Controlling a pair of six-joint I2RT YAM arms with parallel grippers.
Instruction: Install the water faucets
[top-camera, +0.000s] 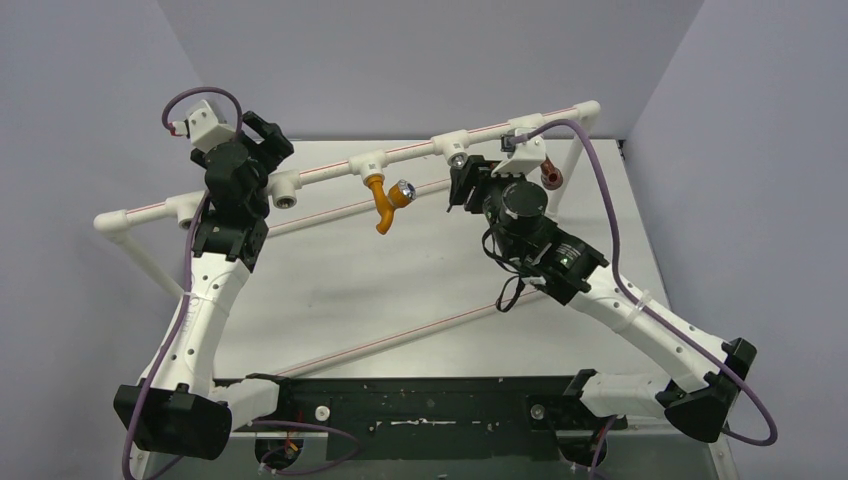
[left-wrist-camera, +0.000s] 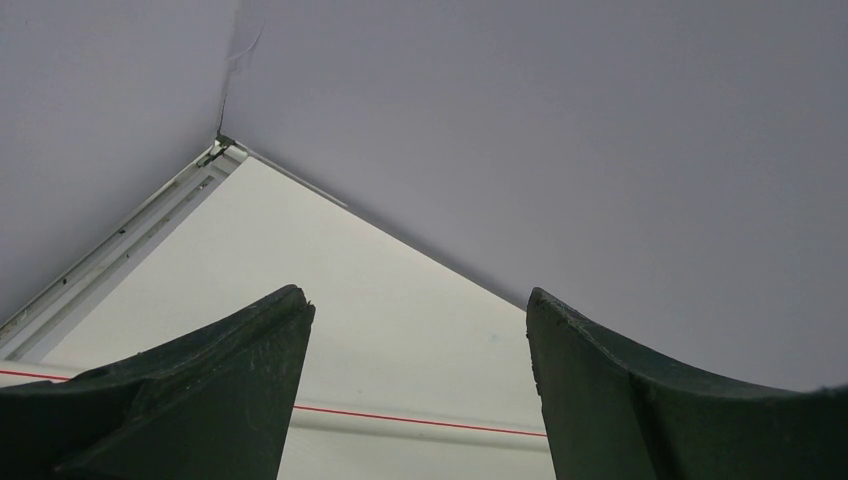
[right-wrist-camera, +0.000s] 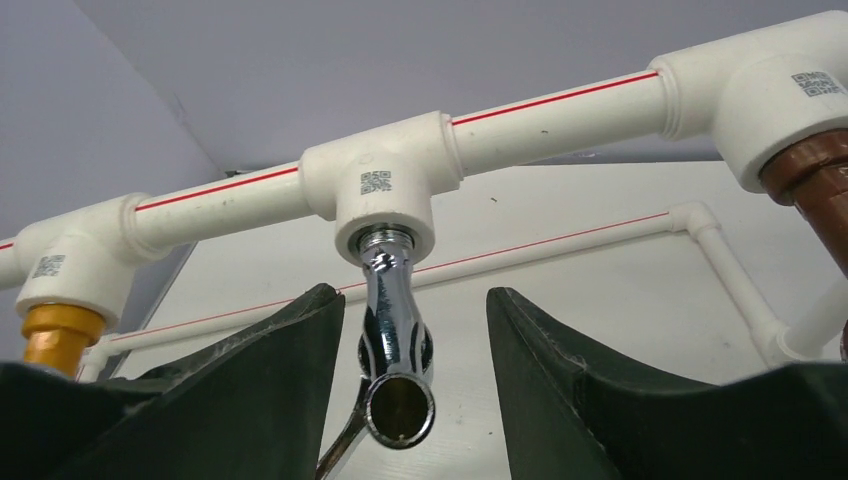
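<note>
Lavender walls enclose a white desk (top-camera: 400, 290) carrying a pipe frame (top-camera: 330, 168) of white tube with a red stripe. Its upper rail crosses the far side, raised above the surface, and bears several tees.

The orange faucet (top-camera: 385, 205), fitted with a chrome knob (top-camera: 405, 188), hangs from a tee near the middle of the rail with its spout pointing down. The silver faucet (right-wrist-camera: 395, 340) sits in the next tee to the right, its upper end at the mouth of the socket. In the right wrist view its chrome body hangs toward the camera, and the round spout opening faces the lens. The brown faucet (top-camera: 551, 175) occupies the tee further right, nearest the end of the rail.

The right pincer (right-wrist-camera: 415, 300) is raised to the silver faucet with its fingers spread. One finger stands on each side of the chrome body, a gap shows on both sides, and nothing is gripped.

The left pincer (left-wrist-camera: 420, 310) is likewise parted and holds nothing. Between its fingers the left wrist view shows only desk, a stretch of striped pipe and the wall corner. In the overhead view it is lifted at the left end of the rail, near a tee fitting (top-camera: 285, 192) whose socket shows as a dark round opening.
</note>
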